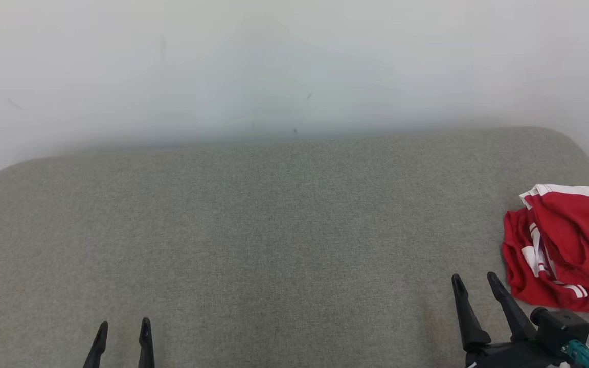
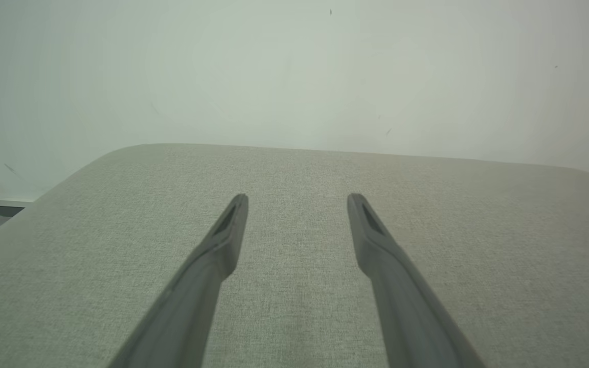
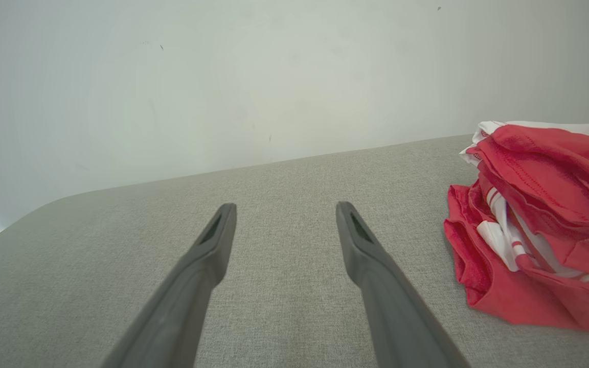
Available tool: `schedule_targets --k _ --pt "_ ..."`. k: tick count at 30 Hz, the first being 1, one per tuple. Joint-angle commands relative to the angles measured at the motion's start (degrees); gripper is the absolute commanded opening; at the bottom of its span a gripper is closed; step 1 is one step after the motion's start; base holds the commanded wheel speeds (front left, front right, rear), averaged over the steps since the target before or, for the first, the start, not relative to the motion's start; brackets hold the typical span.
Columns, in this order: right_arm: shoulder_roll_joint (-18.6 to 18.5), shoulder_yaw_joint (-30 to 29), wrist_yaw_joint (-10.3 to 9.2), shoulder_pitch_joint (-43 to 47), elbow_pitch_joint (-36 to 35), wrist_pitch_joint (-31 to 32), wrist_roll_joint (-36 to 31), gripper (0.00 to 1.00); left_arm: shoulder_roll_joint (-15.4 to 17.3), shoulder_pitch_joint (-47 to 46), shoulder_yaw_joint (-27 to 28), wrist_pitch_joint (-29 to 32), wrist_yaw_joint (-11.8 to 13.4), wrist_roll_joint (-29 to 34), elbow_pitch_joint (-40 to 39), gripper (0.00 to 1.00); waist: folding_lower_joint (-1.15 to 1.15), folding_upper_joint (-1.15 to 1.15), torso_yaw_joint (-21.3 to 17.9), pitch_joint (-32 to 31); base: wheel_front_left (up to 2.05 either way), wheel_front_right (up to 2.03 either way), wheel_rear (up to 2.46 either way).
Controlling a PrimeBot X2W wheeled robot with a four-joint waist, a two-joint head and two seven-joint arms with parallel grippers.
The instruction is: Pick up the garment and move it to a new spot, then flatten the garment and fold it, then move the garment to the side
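While the crumpled red garment (image 1: pixel 575 240) lies at the right edge of the surface (image 1: pixel 274 230), the right hand (image 1: pixel 474 278) beside it (fingers apart, empty) should pinch a thick upper fold; the left hand (image 1: pixel 125 323), likewise spread, hangs well apart.

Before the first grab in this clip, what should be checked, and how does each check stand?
1. Right gripper open and empty: ok.
2. Left gripper open and empty: ok.
3. Garment within reach: probably ok; it lies crumpled just right of the right gripper, apart from it.
4. Room on the grey surface for a new spot: ok, bare fabric ahead of both grippers.
5. Garment's right edge on the surface: cannot tell; the picture edge cuts it.
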Motion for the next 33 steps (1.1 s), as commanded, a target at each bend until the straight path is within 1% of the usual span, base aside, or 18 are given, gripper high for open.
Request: schedule_targets --k 1,6,12,33 --pt "0.36 -0.30 -0.02 -0.04 0.77 -0.31 0.31 1.00 -0.07 1.25 0.18 -0.15 -0.07 0.06 0.04 1.00 0.00 0.01 0.63 -0.72 0.00 0.00 0.00" --pt "1.13 -1.06 -0.02 -0.88 2.50 -0.38 0.16 1.00 -0.07 2.43 0.35 -0.15 -0.17 -0.22 -0.48 1.00 0.00 0.01 0.88 -1.07 0.00 0.00 0.00" --pt "1.78 -2.21 -0.02 -1.24 4.63 -0.93 -0.16 1.00 -0.07 2.82 0.07 -0.15 0.39 -0.65 -0.80 1.00 0.00 0.01 1.22 -1.02 0.00 0.00 0.00" --pt "2.86 -2.76 -0.02 -0.22 3.85 -0.36 -0.60 1.00 -0.08 1.70 -0.45 -0.15 0.87 -2.68 -0.63 1.00 0.00 0.01 0.80 -0.82 0.00 0.00 0.00"
